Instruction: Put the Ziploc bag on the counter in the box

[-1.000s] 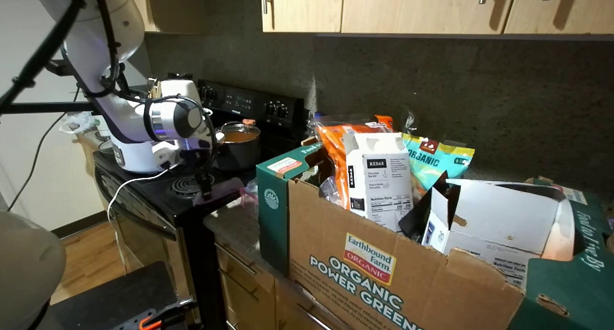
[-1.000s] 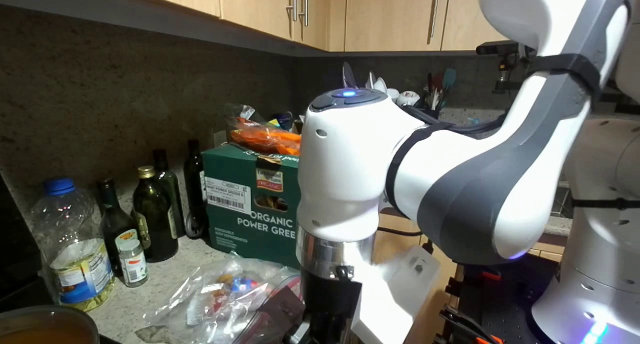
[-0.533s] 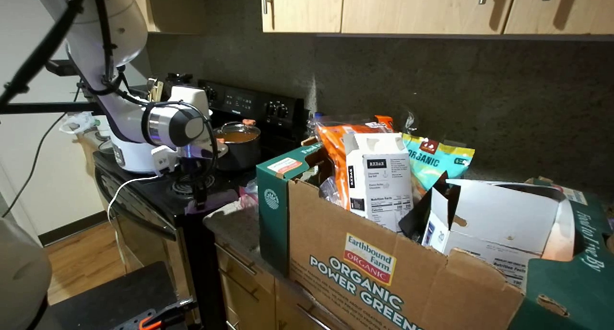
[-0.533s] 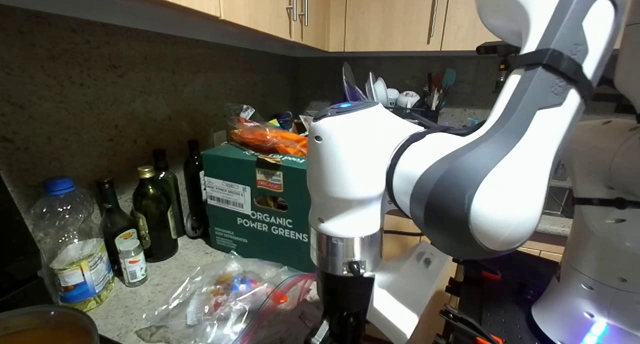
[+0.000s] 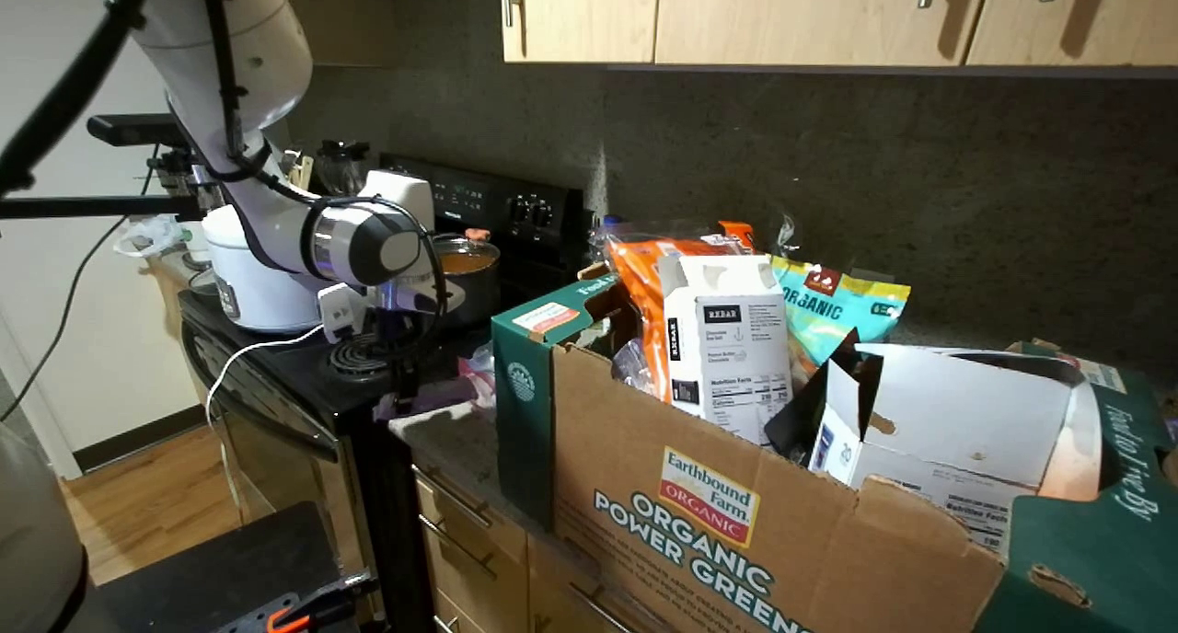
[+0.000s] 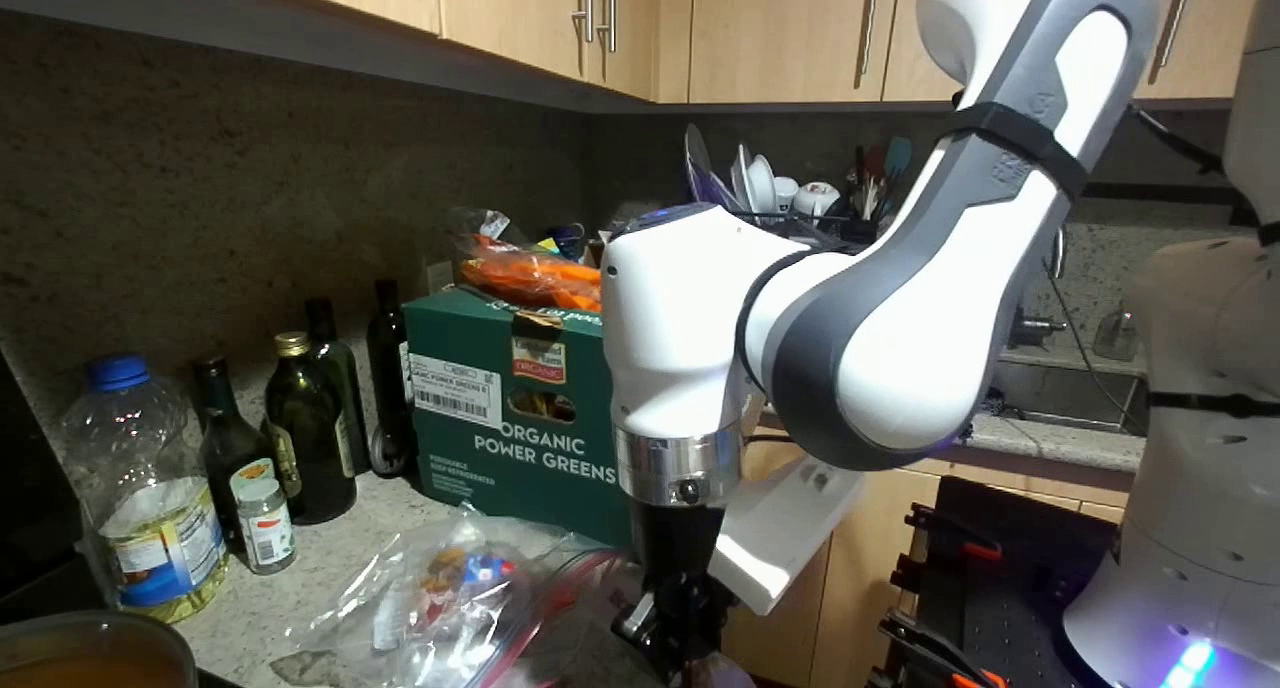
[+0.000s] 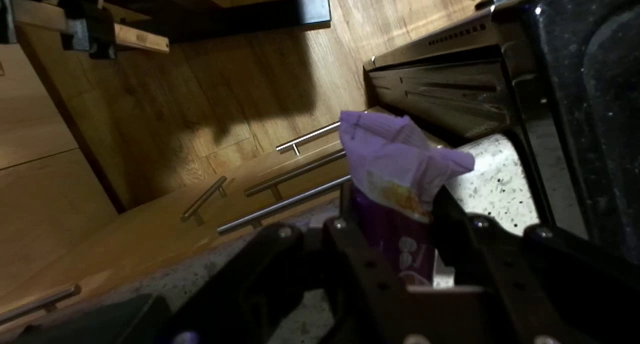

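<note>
The gripper (image 7: 394,196) is gripping a purple-and-lilac printed plastic packet (image 7: 392,176): its fingers are bearing on the left and right sides, and the pale crimped end is projecting beyond the tips — presumably so that the fuller body is taking the pressure. The gripper is pointing down near the front corner of the light speckled stone counter (image 6: 345,528), beside the black stove (image 5: 304,375); whether the packet is touching the counter is not showing clearly.

A large clear plastic zip bag (image 6: 460,608) with a pink-red closure strip is lying slack on the counter, just on the near side of the brown-and-green cardboard box (image 5: 801,523) and outside it. This bag is best matching the word "Ziploc"; the packet is showing no zip. Either way, placement in the box is awaiting completion.

Inside, a white paperboard carton (image 5: 736,357) is standing on end, probably for saving room, and an orange plastic bag (image 5: 640,293) is rising above the rim — so a transfer is likely calling for a high lift.
</note>
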### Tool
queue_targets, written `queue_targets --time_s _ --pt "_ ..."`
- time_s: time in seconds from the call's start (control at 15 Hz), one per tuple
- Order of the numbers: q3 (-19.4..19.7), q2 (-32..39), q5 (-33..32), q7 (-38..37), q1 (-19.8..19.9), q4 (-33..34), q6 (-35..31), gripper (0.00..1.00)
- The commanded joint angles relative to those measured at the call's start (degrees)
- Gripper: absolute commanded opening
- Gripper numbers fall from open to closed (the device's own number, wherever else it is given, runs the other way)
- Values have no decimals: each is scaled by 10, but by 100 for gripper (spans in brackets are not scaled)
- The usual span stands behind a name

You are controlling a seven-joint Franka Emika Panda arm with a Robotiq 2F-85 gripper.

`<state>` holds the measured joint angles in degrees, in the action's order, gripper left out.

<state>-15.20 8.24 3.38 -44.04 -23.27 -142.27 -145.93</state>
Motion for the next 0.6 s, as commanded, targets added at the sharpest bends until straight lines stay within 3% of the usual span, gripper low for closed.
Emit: queue_targets --time_s 0.0,0.53 --pt "-3 13 15 25 19 21 29 12" --pt "-2 69 23 59 26 73 25 12"
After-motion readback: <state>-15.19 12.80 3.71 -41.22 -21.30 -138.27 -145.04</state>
